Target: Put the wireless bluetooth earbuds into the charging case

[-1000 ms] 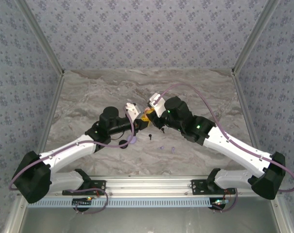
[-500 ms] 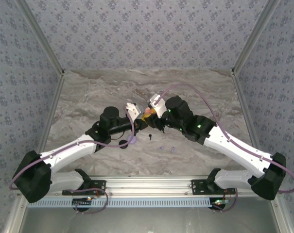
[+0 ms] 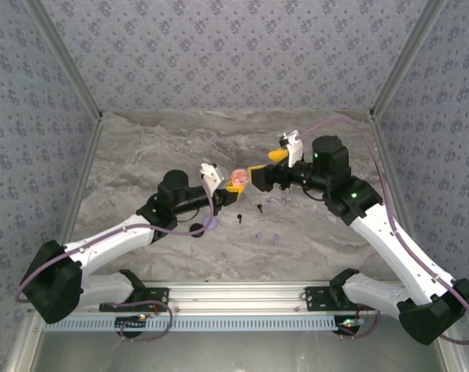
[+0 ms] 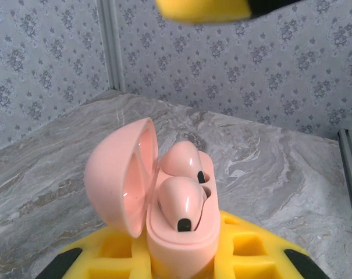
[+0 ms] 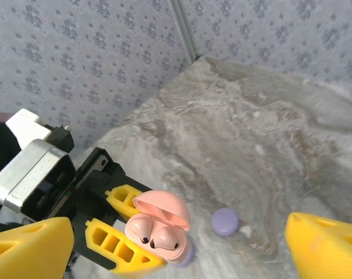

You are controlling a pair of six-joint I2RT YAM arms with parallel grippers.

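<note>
We find the left gripper (image 3: 236,183) at mid-table, its yellow fingers (image 4: 245,250) closed on the base of the pink case (image 4: 176,232). The case stands roughly upright with its lid (image 4: 120,174) hinged open to the left in the left wrist view. Two pink buds (image 4: 180,203) sit side by side in the case wells, each showing a dark tip. We cannot tell whether they are fully seated.

The right gripper (image 3: 268,166) is just right of the case and not touching it. Its jaws are spread wide and hold nothing. In the right wrist view its yellow fingers (image 5: 24,250) frame the case (image 5: 158,229) from either side at a distance.

On the table (image 3: 141,155), near of the case, we note two black buds (image 3: 239,216) lying loose. Nearer still are two lavender buds (image 3: 276,239), well apart from both grippers. A lavender disc (image 3: 211,223) lies beside the left wrist.
</note>
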